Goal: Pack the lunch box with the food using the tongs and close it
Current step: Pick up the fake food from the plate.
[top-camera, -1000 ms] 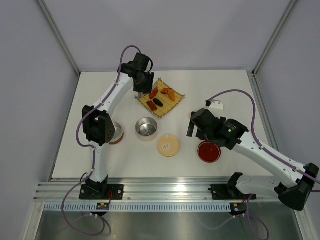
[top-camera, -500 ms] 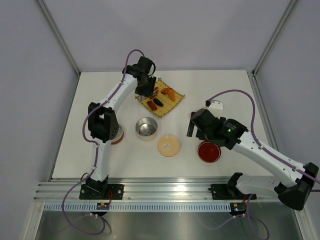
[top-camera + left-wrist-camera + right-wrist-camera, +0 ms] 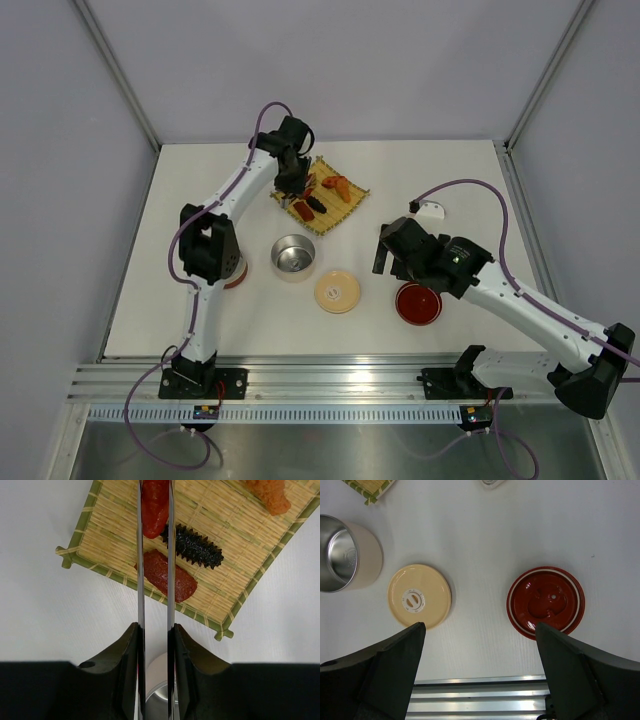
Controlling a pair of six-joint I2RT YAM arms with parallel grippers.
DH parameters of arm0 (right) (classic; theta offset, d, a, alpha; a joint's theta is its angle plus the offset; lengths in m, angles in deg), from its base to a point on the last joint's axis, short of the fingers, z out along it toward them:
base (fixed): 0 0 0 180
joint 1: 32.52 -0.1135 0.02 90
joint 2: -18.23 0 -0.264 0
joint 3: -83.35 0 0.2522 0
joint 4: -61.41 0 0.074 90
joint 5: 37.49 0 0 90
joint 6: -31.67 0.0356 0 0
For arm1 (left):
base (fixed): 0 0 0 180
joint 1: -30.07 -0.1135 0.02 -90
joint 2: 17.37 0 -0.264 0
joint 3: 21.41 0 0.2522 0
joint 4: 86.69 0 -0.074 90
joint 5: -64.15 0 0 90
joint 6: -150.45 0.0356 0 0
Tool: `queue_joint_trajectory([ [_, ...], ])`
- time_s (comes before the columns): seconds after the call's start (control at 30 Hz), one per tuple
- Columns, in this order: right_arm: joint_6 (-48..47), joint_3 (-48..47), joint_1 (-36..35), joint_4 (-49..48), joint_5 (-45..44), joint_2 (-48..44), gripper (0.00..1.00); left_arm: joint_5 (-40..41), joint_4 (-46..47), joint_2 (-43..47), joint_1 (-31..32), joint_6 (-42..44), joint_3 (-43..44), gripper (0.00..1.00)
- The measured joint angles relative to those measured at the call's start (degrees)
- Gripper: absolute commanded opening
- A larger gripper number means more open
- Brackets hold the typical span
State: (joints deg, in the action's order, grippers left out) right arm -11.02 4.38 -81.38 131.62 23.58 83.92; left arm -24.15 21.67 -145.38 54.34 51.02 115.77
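My left gripper is shut on the silver tongs, which reach out over the woven mat. The two tong arms lie close on either side of a red sausage-shaped food piece. On the mat beside it lie a dark spiky piece, another red piece and an orange piece. The steel lunch box stands open near the mat, and its cream lid lies flat to its right. My right gripper hangs open and empty above the table.
A red round lid lies right of the cream lid, under the right arm. A red-brown tin is partly hidden behind the left arm. A small whitish case sits at the back right. The metal rail runs along the near edge.
The left arm has come down lower over the mat and its fingers have squeezed the tongs narrower, around the red piece. The right arm has not moved.
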Motion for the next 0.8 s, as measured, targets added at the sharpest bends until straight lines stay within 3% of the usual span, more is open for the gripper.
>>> queue_joint_trajectory([
  [0.23, 0.0, 0.0, 0.0, 0.0, 0.1, 0.0, 0.99, 0.1, -0.3, 0.6, 0.4, -0.2, 0.0, 0.00],
  [0.53, 0.0, 0.0, 0.0, 0.0, 0.1, 0.0, 1.00, 1.1, -1.2, 7.0, 0.6, -2.1, -0.2, 0.00],
  [0.8, -0.1, -0.2, 0.0, -0.1, 1.4, 0.0, 0.99, 1.1, 0.3, 20.5, 0.6, -3.7, -5.5, 0.00],
])
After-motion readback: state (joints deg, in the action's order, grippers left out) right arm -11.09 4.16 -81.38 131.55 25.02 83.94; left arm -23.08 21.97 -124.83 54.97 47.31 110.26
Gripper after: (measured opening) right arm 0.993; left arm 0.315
